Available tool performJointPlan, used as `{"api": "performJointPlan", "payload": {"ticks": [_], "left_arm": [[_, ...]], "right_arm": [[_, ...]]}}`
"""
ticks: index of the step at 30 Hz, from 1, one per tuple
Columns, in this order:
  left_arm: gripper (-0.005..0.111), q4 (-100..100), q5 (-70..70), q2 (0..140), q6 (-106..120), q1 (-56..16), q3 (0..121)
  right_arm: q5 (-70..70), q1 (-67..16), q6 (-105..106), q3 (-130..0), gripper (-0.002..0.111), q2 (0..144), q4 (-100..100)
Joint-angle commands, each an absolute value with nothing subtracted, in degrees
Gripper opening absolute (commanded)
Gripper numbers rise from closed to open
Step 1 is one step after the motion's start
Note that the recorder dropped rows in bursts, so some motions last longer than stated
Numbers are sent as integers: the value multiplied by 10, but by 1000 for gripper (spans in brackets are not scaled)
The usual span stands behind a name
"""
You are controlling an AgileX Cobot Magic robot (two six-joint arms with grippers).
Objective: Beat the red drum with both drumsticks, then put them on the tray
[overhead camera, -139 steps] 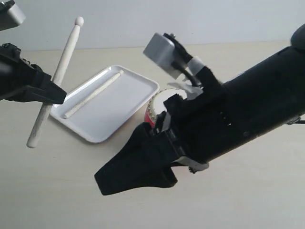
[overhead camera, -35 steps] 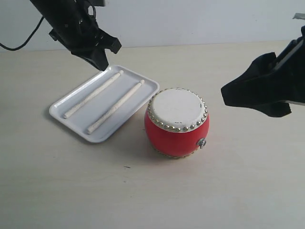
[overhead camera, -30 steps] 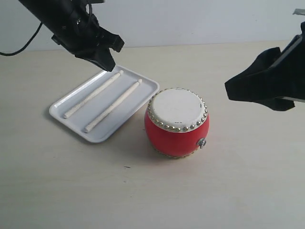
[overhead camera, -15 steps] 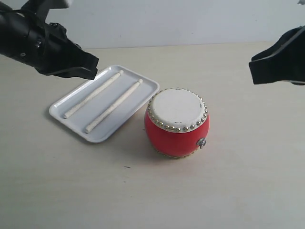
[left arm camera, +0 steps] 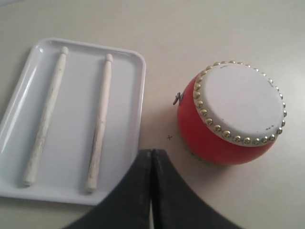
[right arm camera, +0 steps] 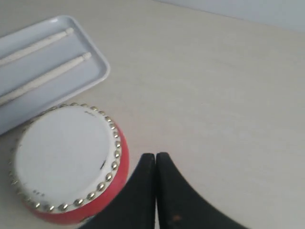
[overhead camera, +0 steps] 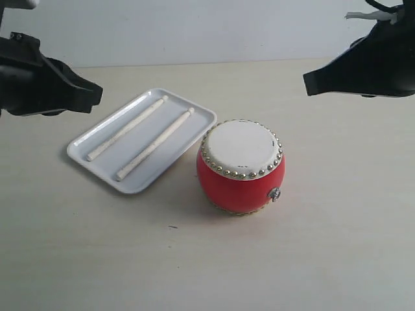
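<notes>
The red drum [overhead camera: 240, 166] with its cream skin and silver studs stands upright in the middle of the table. Left of it lies the white tray [overhead camera: 97, 166], and both drumsticks rest in it side by side, one [overhead camera: 127, 128] farther back, the other [overhead camera: 155, 144] nearer the drum. My left gripper [overhead camera: 97, 94] hovers shut and empty at the left edge, above and beside the tray. High at the right, my right gripper [overhead camera: 307, 84] is shut and empty too. The wrist views show the drum [left arm camera: 231, 114] [right arm camera: 66, 162], the tray [left arm camera: 135, 100] [right arm camera: 97, 78] and pressed-together jaw tips [left arm camera: 152, 152] [right arm camera: 155, 156].
The pale tabletop [overhead camera: 194, 259] spreads around the drum and tray, with a light wall behind. A small dark mark [overhead camera: 170, 227] shows on the table in front of the tray.
My left gripper has drawn away from the tray's far end to the left edge of the view. My right gripper has risen, swung its tip toward the middle and shut. Drum and sticks lie still.
</notes>
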State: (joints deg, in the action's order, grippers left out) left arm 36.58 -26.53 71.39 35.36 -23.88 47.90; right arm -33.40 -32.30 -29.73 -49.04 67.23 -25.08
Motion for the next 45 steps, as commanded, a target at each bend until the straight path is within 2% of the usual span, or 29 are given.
{"api": "performJointPlan", "payload": {"ticks": [1,6,10,16,31,42,45], "left_arm": [[0,372,-245,681,362,-239,472],[0,372,-242,666,364,-239,472],[0,366,-241,665,364,-239,467],[0,364,-245,665,368,-239,466],[0,364,-245,665,368,-239,466],[0,298,-256,549,390,-238,466],[0,298,-301,497,375,-206,466]], "right_arm": [[-249,-233,-234,-495,0,717,-193],[-157,-151,-48,-496,0,741,-14],[-140,-132,28,-496,0,751,-8],[-188,-134,8,-496,0,750,18],[-186,-134,7,-496,0,750,17],[-185,-134,7,-496,0,750,21],[-185,-134,7,-496,0,750,21]]}}
